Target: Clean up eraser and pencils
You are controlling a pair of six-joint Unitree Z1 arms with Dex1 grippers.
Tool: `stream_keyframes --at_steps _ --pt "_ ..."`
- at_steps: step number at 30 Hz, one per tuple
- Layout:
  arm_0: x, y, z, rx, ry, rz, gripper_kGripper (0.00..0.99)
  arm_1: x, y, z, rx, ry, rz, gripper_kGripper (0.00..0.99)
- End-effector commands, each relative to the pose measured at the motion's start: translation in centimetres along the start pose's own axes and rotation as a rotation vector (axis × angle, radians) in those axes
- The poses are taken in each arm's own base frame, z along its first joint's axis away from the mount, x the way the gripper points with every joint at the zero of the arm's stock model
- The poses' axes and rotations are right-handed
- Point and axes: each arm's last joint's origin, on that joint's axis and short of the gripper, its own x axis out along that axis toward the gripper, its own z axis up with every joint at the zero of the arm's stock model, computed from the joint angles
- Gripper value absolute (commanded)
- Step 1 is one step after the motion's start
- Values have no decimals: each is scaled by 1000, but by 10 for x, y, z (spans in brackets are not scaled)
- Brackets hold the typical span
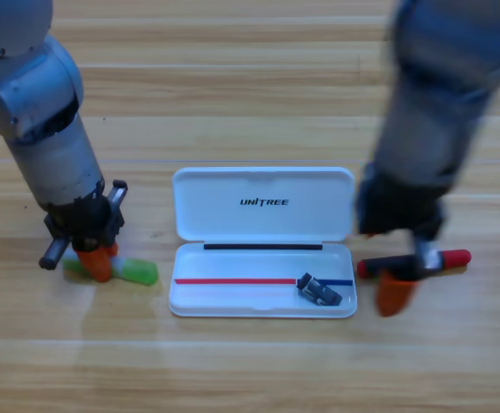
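Observation:
The eraser [318, 290], a small dark block, lies in the right end of the tray of the open white case [232, 298]. At the left, my left gripper [97, 261] points down on the green pencil [133, 273], its orange jaws closed together across the stick, which lies on the table. The black pencil [446, 258] with red ends lies right of the case. My right gripper [406, 274] hangs over that pencil's left part, one orange jaw on the near side of the stick, the gripper open and holding nothing.
The case's lid [262, 202] lies flat behind its tray. Both grey arms come down from the top edge, one on each side of the case.

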Motion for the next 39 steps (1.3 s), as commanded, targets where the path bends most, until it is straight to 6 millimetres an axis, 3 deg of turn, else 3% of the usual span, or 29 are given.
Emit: stream_keyframes --at_steps 1,5,8,12,21,26,31,39 --pt "-15 -7 1 -4 25 5 0 -39 17 -61 38 1 -75 990" --pt "-40 -5 1 -20 33 25 0 -9 7 -88 33 46 -111 990" --pt "-57 -7 3 -22 34 44 0 15 -17 -94 45 73 -98 990" --pt "-64 -9 5 -22 30 56 0 45 -40 -95 36 106 -98 990" --pt "-79 -13 14 -45 35 53 0 58 -51 -84 25 84 -88 985" --pt "-93 -7 32 -53 22 36 0 66 -54 -70 0 71 -83 979" --pt "-89 -1 62 -21 -23 -16 0 75 -61 -61 -13 73 -79 948" --pt "-63 9 113 -14 -56 -101 0 101 -75 -51 -38 107 -60 838"
